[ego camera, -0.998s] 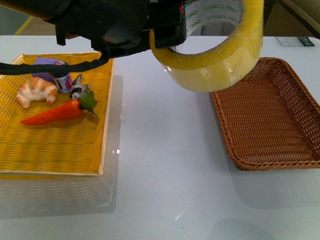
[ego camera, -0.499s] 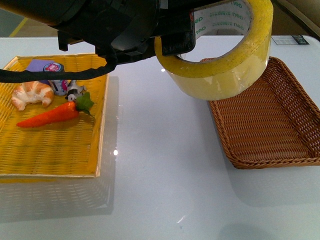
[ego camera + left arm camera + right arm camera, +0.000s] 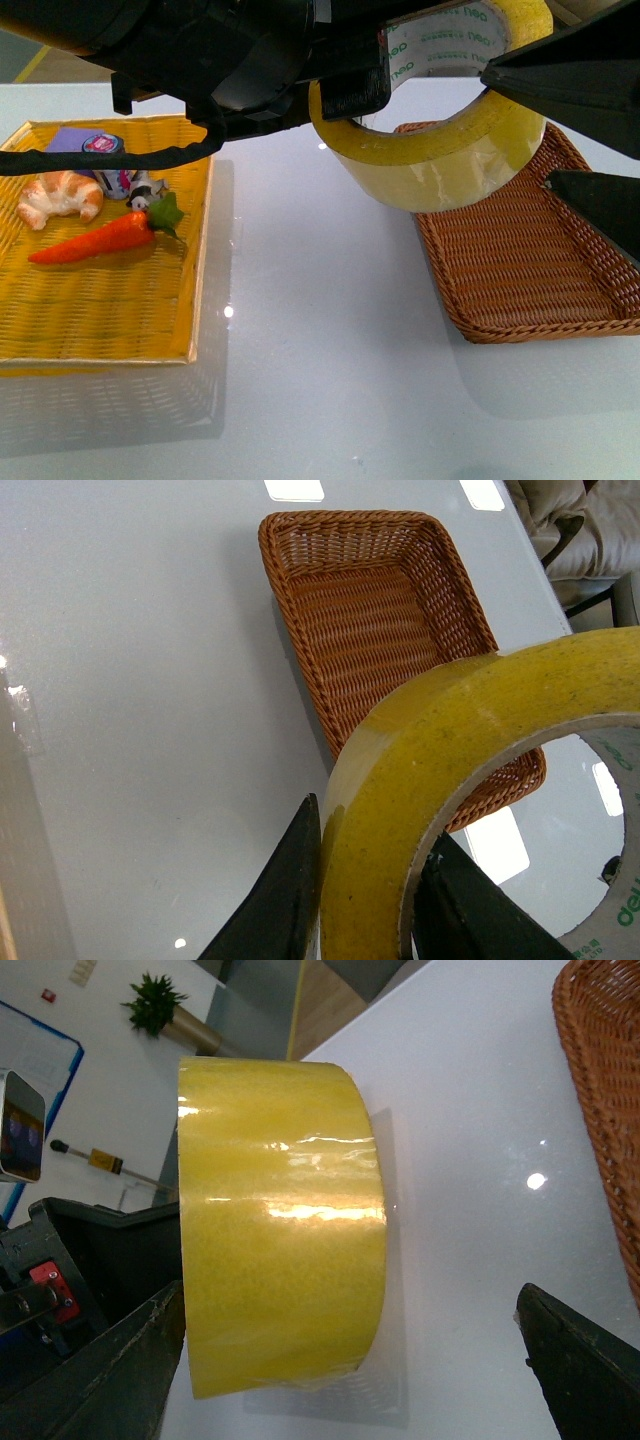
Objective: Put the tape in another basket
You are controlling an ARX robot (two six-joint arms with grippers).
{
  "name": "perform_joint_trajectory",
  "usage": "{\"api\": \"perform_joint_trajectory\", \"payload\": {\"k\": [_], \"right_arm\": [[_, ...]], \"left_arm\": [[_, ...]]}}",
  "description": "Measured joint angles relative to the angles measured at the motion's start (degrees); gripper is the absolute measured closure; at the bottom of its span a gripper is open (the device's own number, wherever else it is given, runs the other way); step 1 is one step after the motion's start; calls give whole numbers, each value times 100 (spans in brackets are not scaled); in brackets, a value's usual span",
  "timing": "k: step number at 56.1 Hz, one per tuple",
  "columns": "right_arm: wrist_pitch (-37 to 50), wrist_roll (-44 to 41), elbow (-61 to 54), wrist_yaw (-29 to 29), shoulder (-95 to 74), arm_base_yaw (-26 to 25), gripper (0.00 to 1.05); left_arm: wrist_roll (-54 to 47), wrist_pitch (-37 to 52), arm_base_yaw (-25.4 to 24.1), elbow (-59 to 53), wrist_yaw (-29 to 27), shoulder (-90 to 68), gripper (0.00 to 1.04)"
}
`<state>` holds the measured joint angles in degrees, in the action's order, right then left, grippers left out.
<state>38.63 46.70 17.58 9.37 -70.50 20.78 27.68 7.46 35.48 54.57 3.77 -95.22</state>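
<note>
tape (image 3: 440,150) cropped, left pincer (image 3: 372,825) seemingly clamping it, basket (image 3: 540,270) part-hidden

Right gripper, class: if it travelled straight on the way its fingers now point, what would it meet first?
The right gripper would most likely meet the tape first. The roll sits directly ahead of its open fingers, clamped by the left gripper. How far ahead is unclear.

1. The tape (image 3: 440,150) hides part of the basket (image 3: 560,328) rim toward the worktop (image 3: 320,350) far edge; the roll's top is cropped.
2. The right hand (image 3: 516,128) is cropped behind its fingertips.
</note>
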Motion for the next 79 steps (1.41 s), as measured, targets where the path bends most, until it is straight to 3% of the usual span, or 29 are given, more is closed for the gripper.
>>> {"api": "perform_joint_trajectory", "payload": {"k": [13, 30, 37, 54, 63, 68, 75, 79], "right_arm": [[522, 236, 315, 33, -457, 35, 9], [601, 350, 382, -48, -627, 138, 54], [632, 378, 372, -35, -616, 140, 59], [472, 461, 232, -96, -518, 0, 59], [389, 498, 133, -48, -291, -278, 59], [304, 498, 15, 70, -149, -540, 59], [291, 494, -44, 289, -103, -870, 59], [328, 479, -48, 446, -162, -1086, 59]], "left_arm": [[74, 2, -2, 0, 232, 4, 89], [111, 2, -17, -2, 317, 26, 89], [120, 15, -26, -9, 334, 31, 89], [68, 315, -70, -120, 385, 435, 42], [-72, 623, -350, -424, 219, 721, 8], [-85, 911, -658, -647, 243, 1045, 9], [-1322, 2916, -844, -1659, -1971, 1526, 27], [-1923, 3388, -1165, -2262, -2363, 2039, 38]]}}
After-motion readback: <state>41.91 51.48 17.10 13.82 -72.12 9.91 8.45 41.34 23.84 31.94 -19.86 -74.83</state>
